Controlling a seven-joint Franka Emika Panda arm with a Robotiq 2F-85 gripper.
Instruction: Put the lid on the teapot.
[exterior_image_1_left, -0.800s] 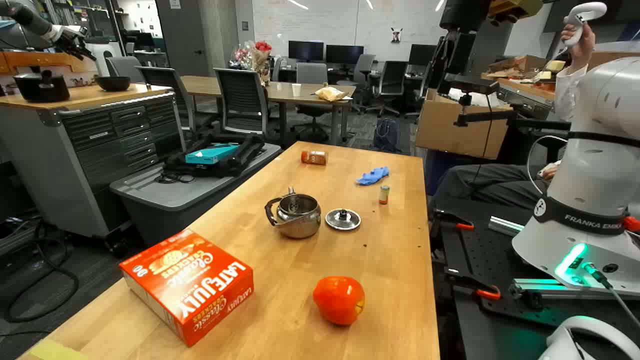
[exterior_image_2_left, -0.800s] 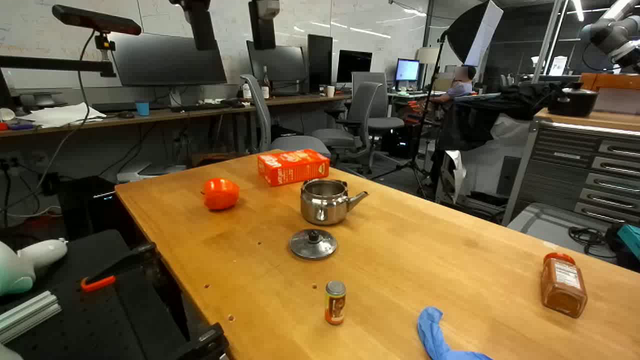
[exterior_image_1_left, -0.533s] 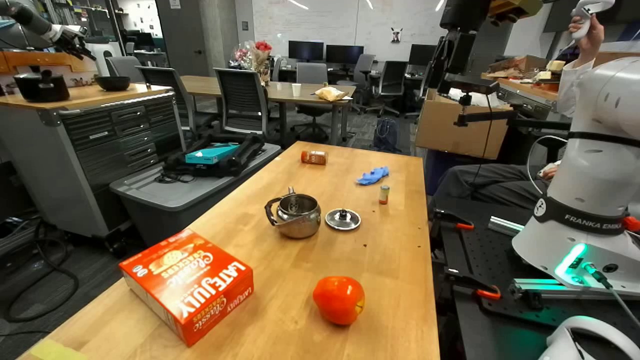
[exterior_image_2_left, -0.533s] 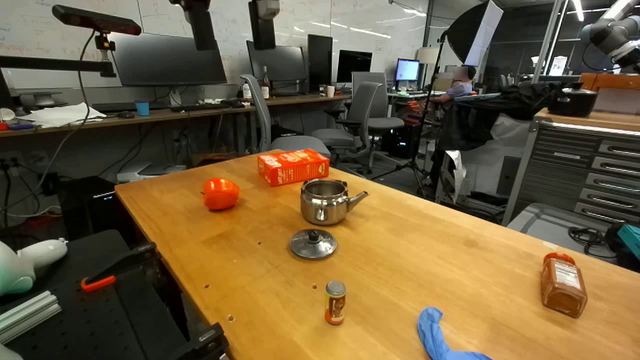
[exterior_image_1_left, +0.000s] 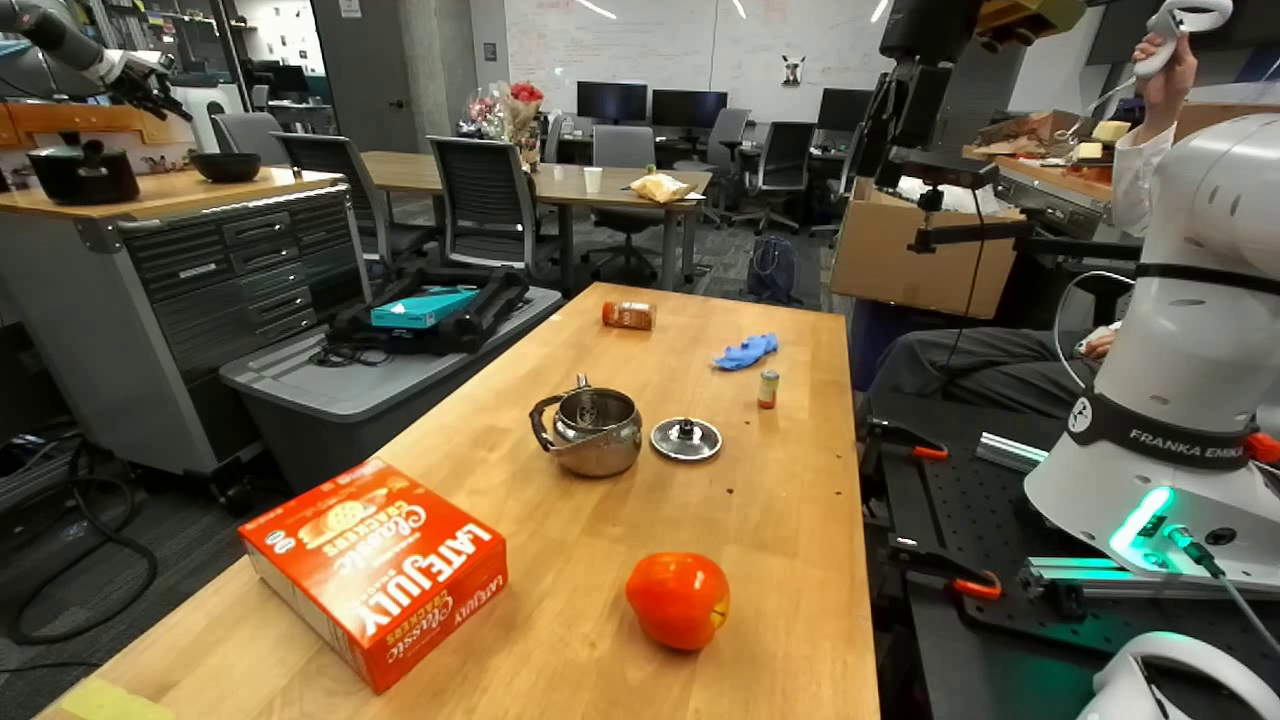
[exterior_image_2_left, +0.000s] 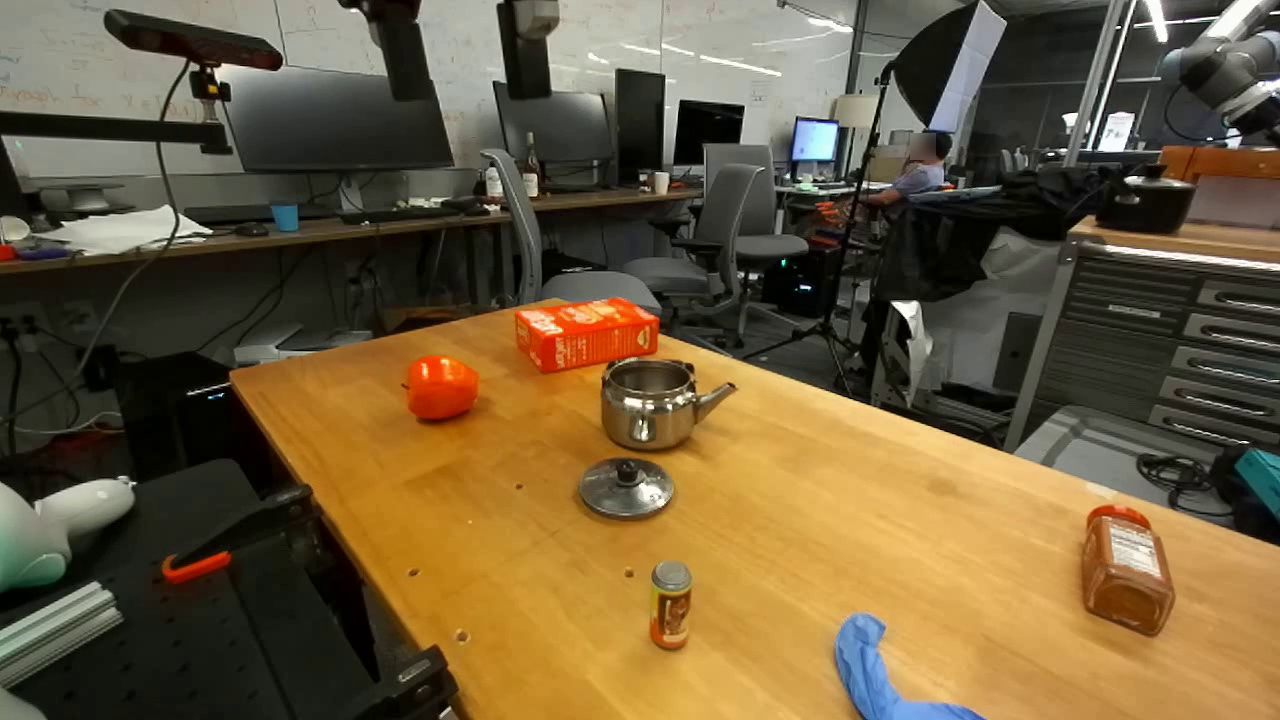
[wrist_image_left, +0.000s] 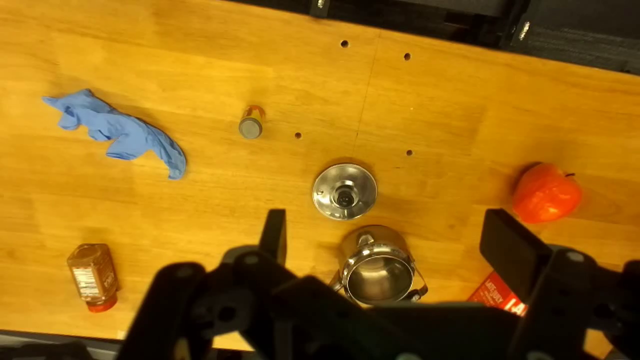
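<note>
Person's hand (exterior_image_1_left: 1168, 85) shifting slightly; nothing moving on counter (exterior_image_1_left: 790, 550). Lid (exterior_image_2_left: 627, 492) lying just beside pot (exterior_image_2_left: 648, 415), toward robot-side edge. Gripper (wrist_image_left: 385, 225) hanging above, jaws spread wide, holding nothing. Lid looking light, stiff, slippery; knob (wrist_image_left: 345, 198) offering likeliest grip.

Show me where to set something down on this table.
Bare table lies between the teapot and the brown jar, and between the lid and the red round object. Crowded: lid and teapot, only a narrow gap apart.
</note>
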